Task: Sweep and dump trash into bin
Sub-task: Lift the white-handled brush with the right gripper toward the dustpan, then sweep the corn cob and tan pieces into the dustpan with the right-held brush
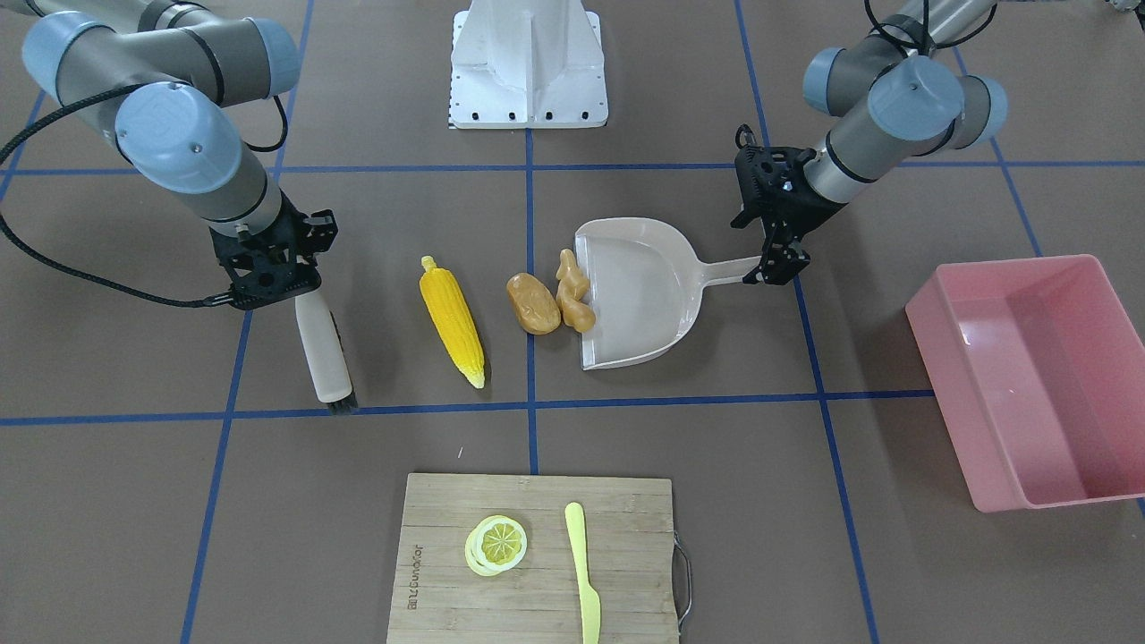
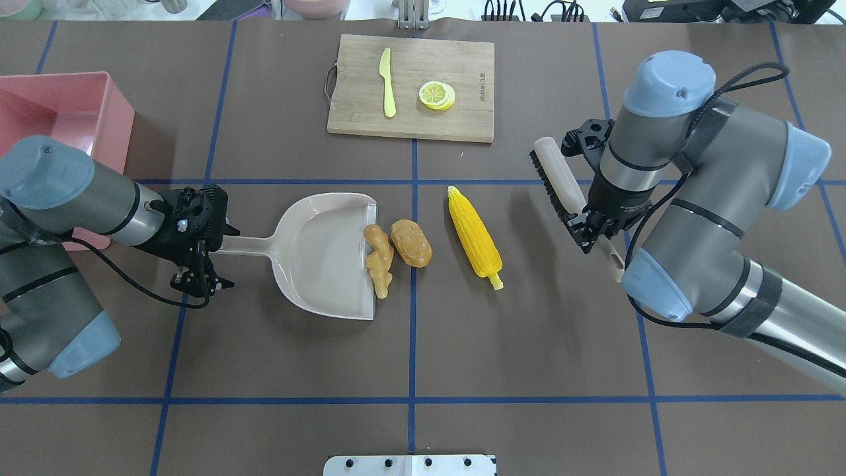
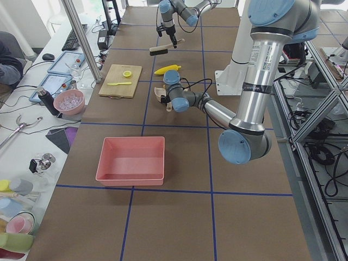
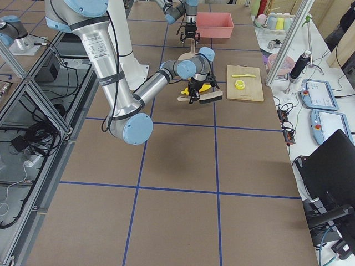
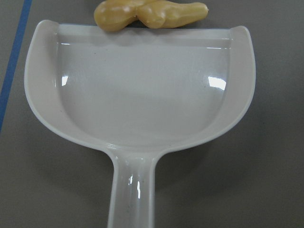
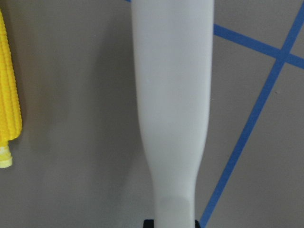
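We are at the sweeping step. Our left hand (image 1: 771, 266) is clamped on the dustpan (image 1: 640, 295) handle. Our right hand (image 1: 286, 288) grips the brush (image 1: 318, 349), well out beyond the pan's mouth. The ginger (image 1: 572, 291) lies at the lip, the potato (image 1: 533, 304) just beside it and the corn (image 1: 452, 320) farther out. The bin (image 1: 1047, 394) sits behind the handle. Next, we judge, the brush must push all three in.

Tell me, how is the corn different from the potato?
The corn cob is long, pointed and bright yellow; the potato is a short brown oval. The corn cob lies by itself, while the potato sits right beside the ginger root by the dustpan. Both lie on the table, outside the dustpan.
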`<state>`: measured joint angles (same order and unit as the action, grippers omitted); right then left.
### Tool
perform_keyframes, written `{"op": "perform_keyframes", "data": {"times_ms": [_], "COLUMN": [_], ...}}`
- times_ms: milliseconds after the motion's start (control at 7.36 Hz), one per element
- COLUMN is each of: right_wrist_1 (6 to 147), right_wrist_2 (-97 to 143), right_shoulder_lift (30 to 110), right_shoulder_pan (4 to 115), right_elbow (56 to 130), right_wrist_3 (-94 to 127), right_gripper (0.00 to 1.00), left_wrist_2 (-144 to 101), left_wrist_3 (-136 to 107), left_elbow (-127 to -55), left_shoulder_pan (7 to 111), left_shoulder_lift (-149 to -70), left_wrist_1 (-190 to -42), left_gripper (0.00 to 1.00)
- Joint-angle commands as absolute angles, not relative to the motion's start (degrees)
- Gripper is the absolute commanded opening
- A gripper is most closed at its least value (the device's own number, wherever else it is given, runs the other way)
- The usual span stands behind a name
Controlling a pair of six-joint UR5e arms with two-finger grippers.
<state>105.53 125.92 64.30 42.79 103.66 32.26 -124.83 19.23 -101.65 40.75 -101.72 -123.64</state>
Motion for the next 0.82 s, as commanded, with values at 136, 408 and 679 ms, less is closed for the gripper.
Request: {"op": "perform_keyframes", "data": {"times_ms": [136,408,679], "right_wrist_1": [102.06,101.16,101.07], "right_wrist_2": [125.6,124.99,123.49], "right_shoulder_lift": [61.27,61.17,60.39], "right_shoulder_pan": [37.11,34.21,31.91], "right_elbow": [100.38,100.28,100.11], "right_wrist_3": [41.9,44.37,46.48], "right_gripper": [0.0,0.0,0.0], "left_wrist_2": [-124.72,-124.72,-124.37], "left_wrist_3": [18.98,19.16,19.16], "left_elbow": [-101.52,-101.25,-100.55], "left_shoulder_pan": [40.52,40.6,40.52], "left_shoulder_lift": [-102.39,-102.05,-102.48], "left_wrist_1": [-123.57,-123.49,-123.66], "left_gripper": [0.94,0.94,0.94]}}
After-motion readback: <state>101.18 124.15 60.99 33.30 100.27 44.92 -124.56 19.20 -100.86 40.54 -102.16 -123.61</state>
